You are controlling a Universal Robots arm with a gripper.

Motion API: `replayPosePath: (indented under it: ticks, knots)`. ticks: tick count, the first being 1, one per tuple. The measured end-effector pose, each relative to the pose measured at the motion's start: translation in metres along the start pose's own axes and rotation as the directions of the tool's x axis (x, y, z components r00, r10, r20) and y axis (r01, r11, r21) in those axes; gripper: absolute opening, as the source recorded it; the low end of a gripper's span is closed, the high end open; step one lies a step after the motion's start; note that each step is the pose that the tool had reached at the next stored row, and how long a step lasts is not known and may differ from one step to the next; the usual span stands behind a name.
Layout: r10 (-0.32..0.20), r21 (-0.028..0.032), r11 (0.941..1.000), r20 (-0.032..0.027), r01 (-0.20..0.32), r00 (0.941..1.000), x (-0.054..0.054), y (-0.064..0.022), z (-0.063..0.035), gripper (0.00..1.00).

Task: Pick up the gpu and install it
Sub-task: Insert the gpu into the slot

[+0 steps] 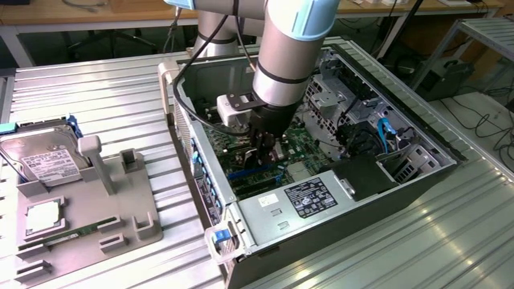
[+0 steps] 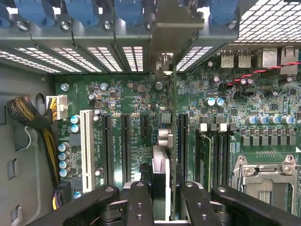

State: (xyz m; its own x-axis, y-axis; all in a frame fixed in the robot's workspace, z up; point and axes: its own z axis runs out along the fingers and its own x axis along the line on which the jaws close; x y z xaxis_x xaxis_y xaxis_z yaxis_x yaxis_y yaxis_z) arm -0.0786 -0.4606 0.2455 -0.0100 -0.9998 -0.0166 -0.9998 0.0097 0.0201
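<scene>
The gpu is standing on edge inside the open computer case, pinched between the fingers of the tool. In the wrist view the card is running straight away from the tool as a thin dark strip, its silver bracket reaching up to the rear slot openings of the case. The tool's jaws are partly closed, pressing on the card from both sides, with the card sitting right in the middle of the grip.

The card is hanging over the green motherboard, lined up among the row of black expansion slots, with a white slot farther off to one side. Whether its lower edge is already seated in a slot I cannot tell. A bare processor socket is lying on the other side of the card.

In the exterior view the arm is reaching down into the case, the tool sitting low over the board near the silver power supply. On the exterior view's left, well apart from the case, a grey parts tray is resting on the ribbed metal counter, carrying a hard drive and a green memory stick.
</scene>
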Motion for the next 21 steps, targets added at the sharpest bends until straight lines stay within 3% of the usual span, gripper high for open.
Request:
replayPosePath:
  ticks: [17, 19, 21]
  knots:
    - [0.0, -0.0003, 1.0, -0.0007, 0.0, 1.0, -0.0013, 0.0029, 0.0018, 0.28]
    - [0.0, -0.0034, 1.0, -0.0005, 0.0, 1.0, -0.0014, 0.0028, 0.0024, 0.28]
    - [0.0, -0.0135, 0.9999, -0.0005, 0.0, 1.0, -0.0014, 0.0023, 0.0031, 0.28]
